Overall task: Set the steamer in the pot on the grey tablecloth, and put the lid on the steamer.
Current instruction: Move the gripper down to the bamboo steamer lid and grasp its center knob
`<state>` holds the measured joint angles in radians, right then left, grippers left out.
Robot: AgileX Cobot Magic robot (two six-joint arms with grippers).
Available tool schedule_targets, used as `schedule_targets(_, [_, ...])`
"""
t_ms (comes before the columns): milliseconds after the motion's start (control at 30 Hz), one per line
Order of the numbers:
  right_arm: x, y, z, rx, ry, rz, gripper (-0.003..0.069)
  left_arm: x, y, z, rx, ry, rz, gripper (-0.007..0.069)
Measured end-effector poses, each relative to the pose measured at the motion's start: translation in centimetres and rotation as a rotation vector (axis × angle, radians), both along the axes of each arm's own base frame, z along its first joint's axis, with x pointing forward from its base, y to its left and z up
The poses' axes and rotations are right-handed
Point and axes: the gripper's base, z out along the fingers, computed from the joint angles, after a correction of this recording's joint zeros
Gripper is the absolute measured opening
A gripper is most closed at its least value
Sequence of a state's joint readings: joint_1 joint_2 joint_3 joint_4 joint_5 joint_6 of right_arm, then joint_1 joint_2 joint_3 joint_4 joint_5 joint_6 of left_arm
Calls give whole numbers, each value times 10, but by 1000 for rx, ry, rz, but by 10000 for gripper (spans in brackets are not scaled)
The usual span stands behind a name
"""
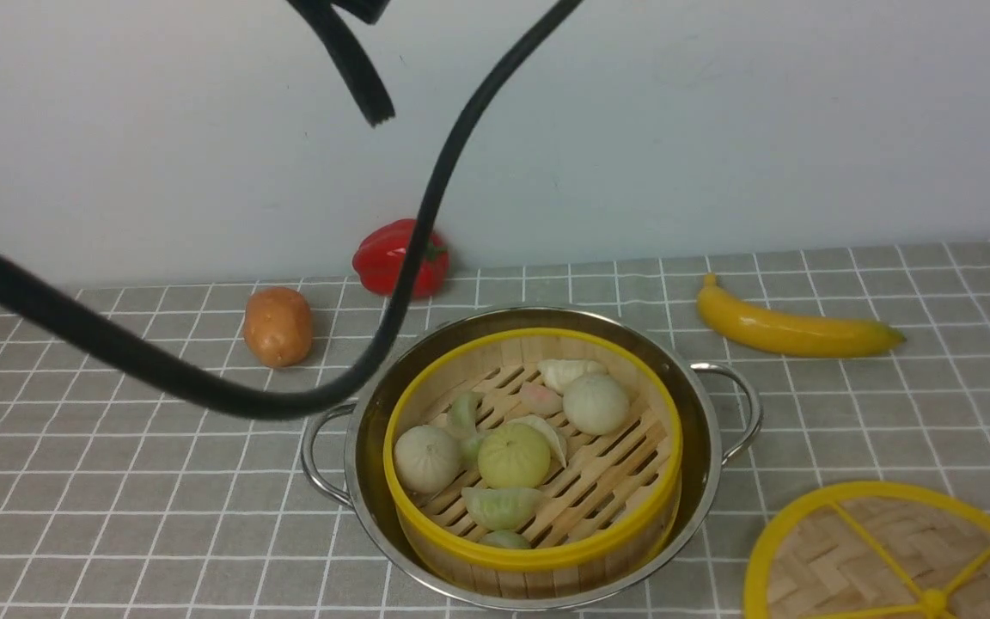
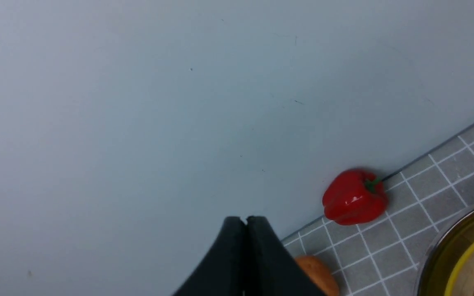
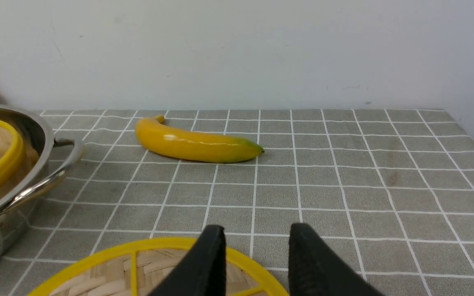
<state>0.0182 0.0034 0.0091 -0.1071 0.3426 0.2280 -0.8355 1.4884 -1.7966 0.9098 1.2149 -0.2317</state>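
Left gripper (image 2: 245, 221): jaws pressed together, gripping nothing. Right gripper (image 3: 256, 234): jaws spread, positioned above the lid (image 3: 105, 273) rim, gripping nothing

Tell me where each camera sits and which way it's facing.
Front: on the robot, looking forward and down at the pot with the steamer in it; only a cable shows.
Left wrist: raised, facing the wall and pepper; the shut left claw shows.
Right wrist: low by the lid, facing the banana and wall; the open right claw shows.
Shared: front and right wrist both show the banana.
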Motion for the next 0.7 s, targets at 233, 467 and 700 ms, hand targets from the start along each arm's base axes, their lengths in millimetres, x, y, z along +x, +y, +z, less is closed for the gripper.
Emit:
schedule_targets(233, [0, 0, 0, 0, 0, 0, 243, 1, 9, -19, -136, 83, 9, -8])
schedule_targets(467, [0, 0, 0, 0, 0, 0, 243, -12, 56, -45, -328, 21, -92, 1])
schedule_targets(700, [0, 0, 0, 0, 0, 0, 243, -65, 141, -113, -450, -102, 37, 12])
